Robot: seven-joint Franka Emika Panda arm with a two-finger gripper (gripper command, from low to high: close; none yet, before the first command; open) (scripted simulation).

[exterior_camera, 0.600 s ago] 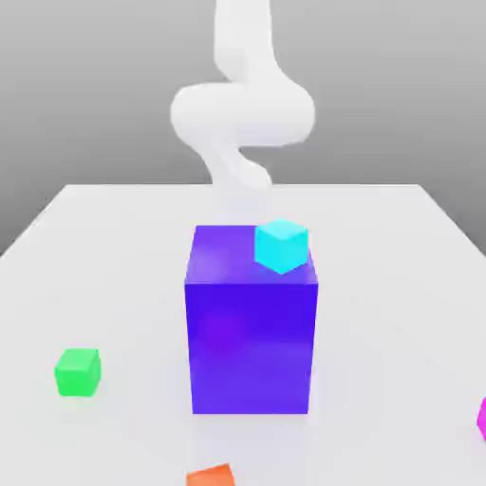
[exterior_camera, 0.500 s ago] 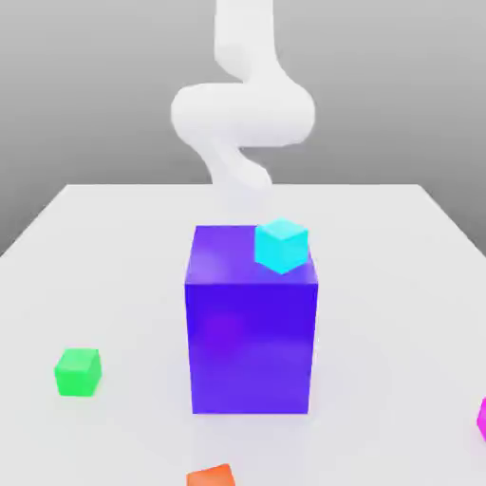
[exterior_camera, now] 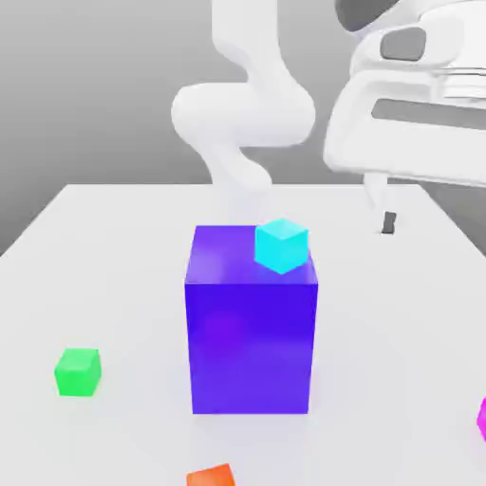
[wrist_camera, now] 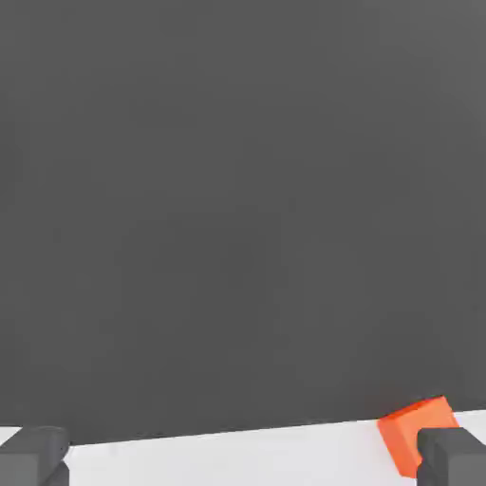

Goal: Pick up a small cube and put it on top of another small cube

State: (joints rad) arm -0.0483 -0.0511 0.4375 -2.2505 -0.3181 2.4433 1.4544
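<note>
A small cyan cube rests on the top of a tall blue block, at its corner toward the exterior view's right. On the white table lie a green cube, an orange cube at the front edge, and a magenta cube cut by the right border. My gripper's white hand looms at the upper right of the exterior view, one dark fingertip hanging high up to the right of the block. In the hand view my gripper is open and holds nothing. The orange cube lies beside one fingertip.
The tall blue block stands in the table's middle, well above the small cubes. The white arm curves down behind it. Bare table lies on both sides of the block.
The white hand has swung into the upper right of the exterior view, and the arm's upper link has shifted. None of the cubes has moved.
</note>
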